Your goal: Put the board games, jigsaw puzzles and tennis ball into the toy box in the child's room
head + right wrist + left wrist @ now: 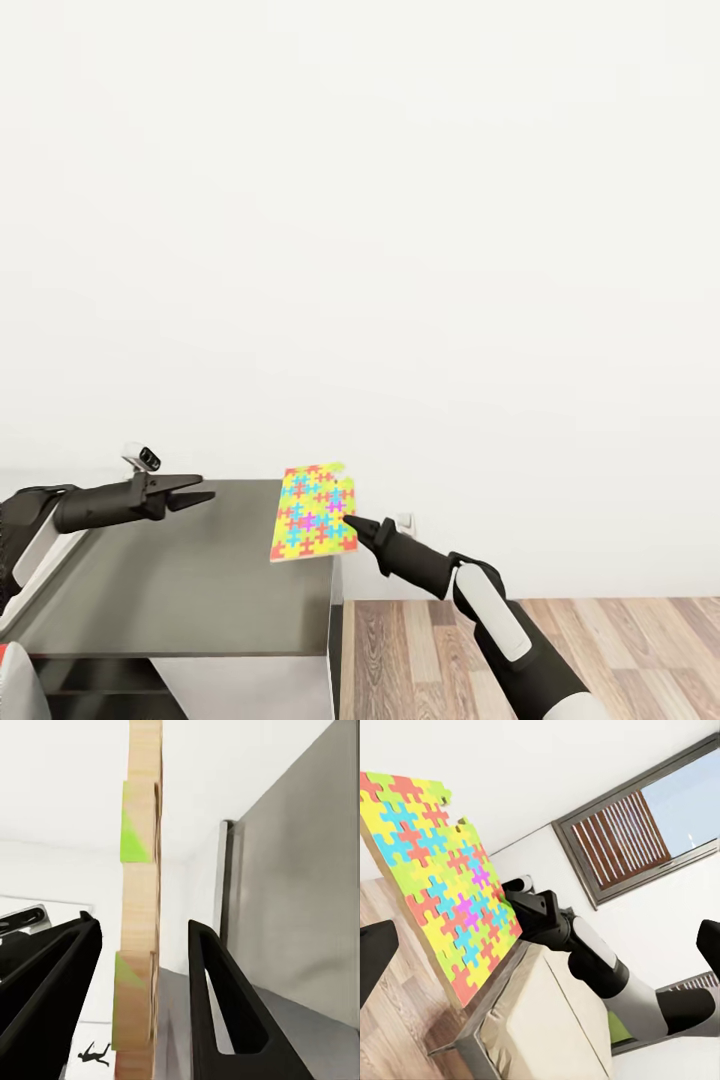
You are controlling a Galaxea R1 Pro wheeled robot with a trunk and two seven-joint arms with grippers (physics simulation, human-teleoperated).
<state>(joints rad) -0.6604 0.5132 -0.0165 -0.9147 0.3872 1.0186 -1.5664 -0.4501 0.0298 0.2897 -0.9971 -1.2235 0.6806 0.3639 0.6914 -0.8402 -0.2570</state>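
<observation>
Over on the left, the left claw (203, 489) hangs above the tabletop (180, 590) with its fingers wide apart and nothing in them. Next comes the jigsaw puzzle (314, 510), lifted up at the tabletop's far right corner. It is tipped up on its edge, with its long side running up and down and its bright face toward the robot. The right claw (349, 522) pinches its right edge, and the fingers look a little apart in the right wrist view. That thin grip could slip, so the board might swing or drop to the wood floor (620, 650).
</observation>
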